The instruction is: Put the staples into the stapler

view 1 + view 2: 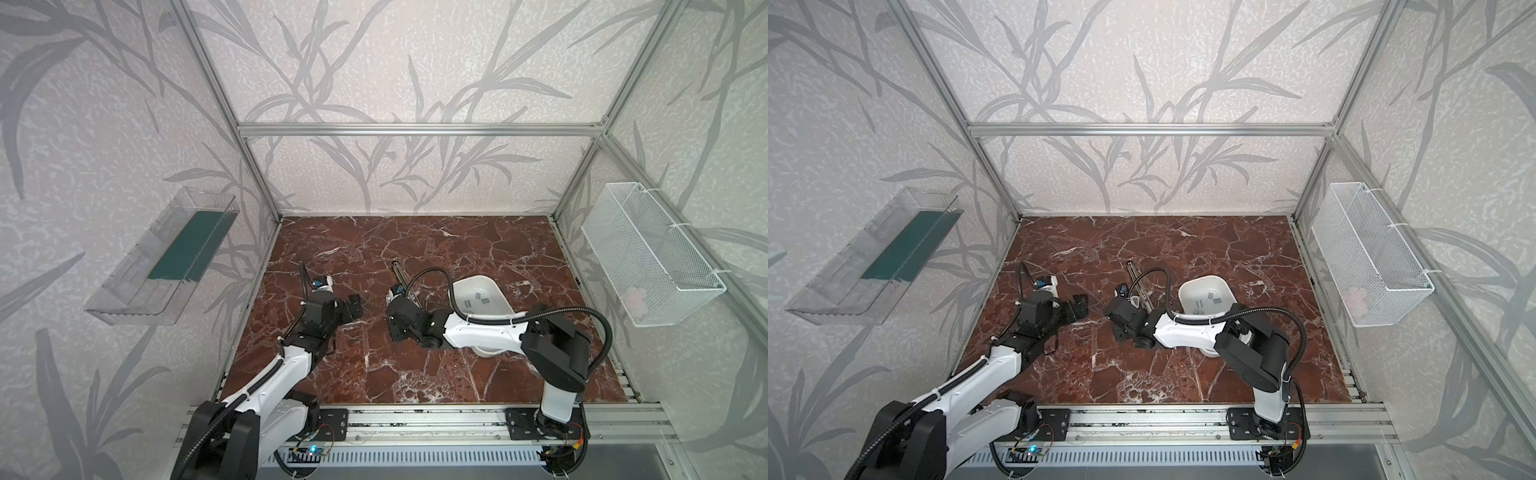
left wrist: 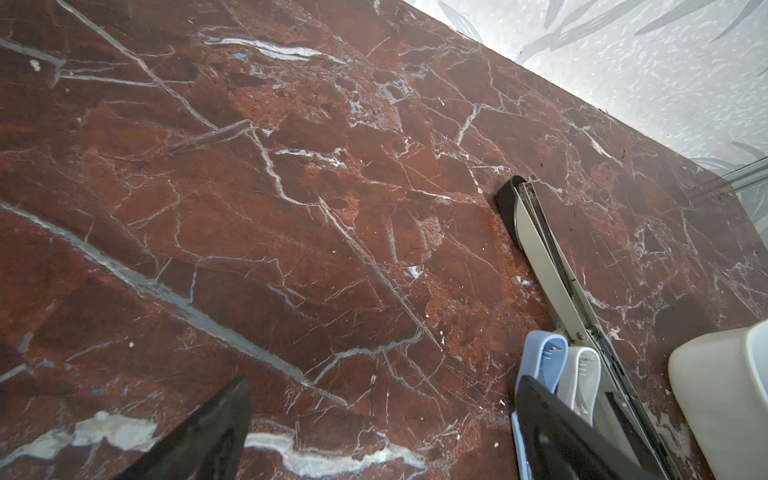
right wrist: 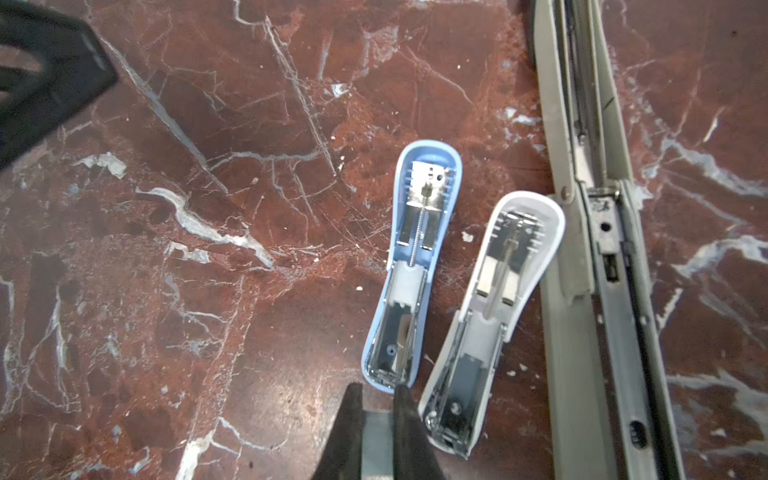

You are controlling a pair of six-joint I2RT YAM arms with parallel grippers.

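Observation:
Two small staplers lie open side by side on the red marble table, a blue stapler and a white one. My right gripper is shut on a flat grey strip of staples. Its tips are right at the near end of the blue stapler's metal channel. More staples lie in a white tub to the right. My left gripper hangs open and empty over bare table, left of the staplers. In both top views the small staplers are mostly hidden under the right wrist.
A long grey stapler lies opened flat beside the white one, running toward the back. The tub's wall is close beyond it. A clear shelf tray hangs on the left wall and a wire basket on the right wall.

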